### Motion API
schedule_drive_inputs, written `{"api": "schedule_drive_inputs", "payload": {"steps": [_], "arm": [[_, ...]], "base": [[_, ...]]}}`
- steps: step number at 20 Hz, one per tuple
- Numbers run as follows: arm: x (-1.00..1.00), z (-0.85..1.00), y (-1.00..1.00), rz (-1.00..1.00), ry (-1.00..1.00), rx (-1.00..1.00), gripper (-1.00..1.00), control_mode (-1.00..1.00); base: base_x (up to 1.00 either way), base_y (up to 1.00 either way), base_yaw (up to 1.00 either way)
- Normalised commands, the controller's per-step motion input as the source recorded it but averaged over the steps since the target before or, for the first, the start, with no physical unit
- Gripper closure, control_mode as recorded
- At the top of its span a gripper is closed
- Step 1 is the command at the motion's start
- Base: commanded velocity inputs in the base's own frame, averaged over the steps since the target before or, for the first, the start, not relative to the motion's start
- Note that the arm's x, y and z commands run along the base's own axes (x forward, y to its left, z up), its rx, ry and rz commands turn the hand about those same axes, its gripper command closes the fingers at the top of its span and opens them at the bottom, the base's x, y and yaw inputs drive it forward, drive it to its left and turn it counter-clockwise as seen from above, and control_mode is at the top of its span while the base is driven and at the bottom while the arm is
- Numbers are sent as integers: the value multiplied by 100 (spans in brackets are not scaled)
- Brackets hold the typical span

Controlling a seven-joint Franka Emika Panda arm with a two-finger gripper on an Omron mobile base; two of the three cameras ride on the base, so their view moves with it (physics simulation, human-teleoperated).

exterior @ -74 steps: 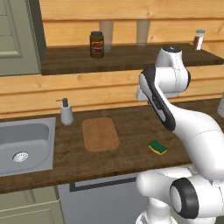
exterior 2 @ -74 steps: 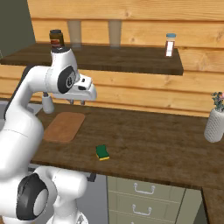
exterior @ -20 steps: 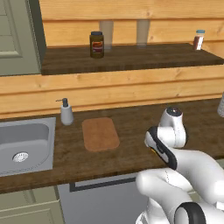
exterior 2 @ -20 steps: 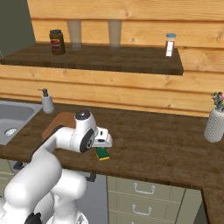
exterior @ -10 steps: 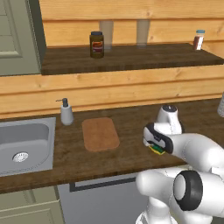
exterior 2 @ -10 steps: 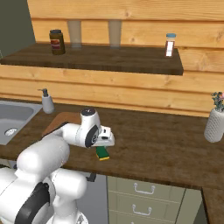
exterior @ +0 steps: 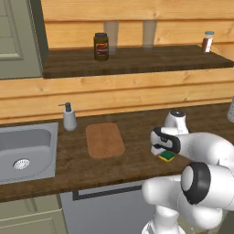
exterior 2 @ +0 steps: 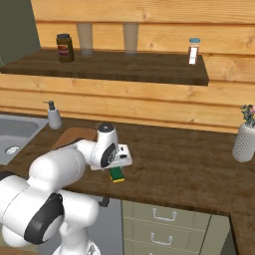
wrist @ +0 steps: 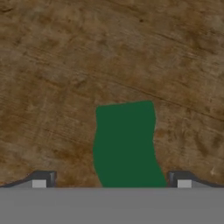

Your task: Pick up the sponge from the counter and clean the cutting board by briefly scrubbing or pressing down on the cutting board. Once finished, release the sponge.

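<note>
Claw (wrist: 111,183) spread wide over sponge (wrist: 126,144) on counter (wrist: 65,78); cutting board (exterior: 105,139) well apart.

Rear wall: horizontal light pine planking (exterior: 137,93). Dark wooden shelf (exterior: 137,61) spans the upper frame. Inset steel sink (exterior: 25,151) at the left edge. Grey-green cabinet door (exterior: 18,39) upper left. Pale drawer fronts with metal handles (exterior 2: 164,221) lower right in the right base view.

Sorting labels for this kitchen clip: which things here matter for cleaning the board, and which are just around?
Job: sponge, cutting board, counter, open gripper.
Bystanders: soap dispenser, sink, dark jar, spice shaker, vase.
</note>
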Motion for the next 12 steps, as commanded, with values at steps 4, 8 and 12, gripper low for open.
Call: {"api": "schedule_drive_inputs", "payload": {"steps": [4, 8, 12], "arm": [[1, -30, 0, 6, 1, -5, -100, -100], [0, -32, 0, 4, 2, -3, -100, -100], [0, -31, -2, 5, 0, 0, -100, -100]], "base": [[0, 0, 0], [0, 0, 0], [0, 0, 0]]}}
